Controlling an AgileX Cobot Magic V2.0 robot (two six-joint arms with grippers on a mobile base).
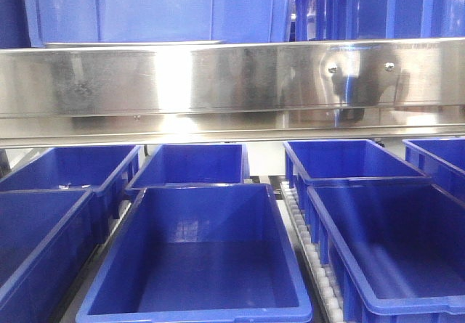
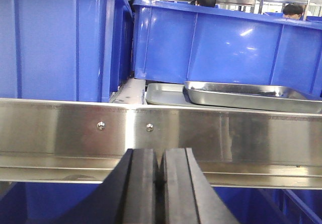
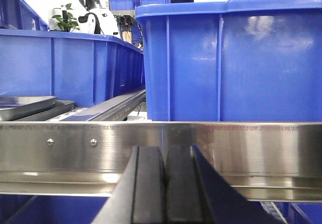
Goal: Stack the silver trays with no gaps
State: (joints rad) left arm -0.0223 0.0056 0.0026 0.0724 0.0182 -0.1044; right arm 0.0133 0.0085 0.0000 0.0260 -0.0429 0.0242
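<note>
Stainless steel, thin and mirror-bright: the shallow rectangular silver trays (image 2: 251, 94) sit on the upper shelf behind the long flat steel shelf rail (image 2: 161, 131), one resting askew on another, just in front of the deep blue plastic bins (image 2: 221, 43). In the right wrist view they appear at the far left edge (image 3: 25, 105). They look light and stiff but slippery, so the rolled flared rim is likely the best place to pinch. The left gripper (image 2: 161, 189) and the right gripper (image 3: 164, 189) both hang below the rail, jaws pressed together, holding nothing.
</note>
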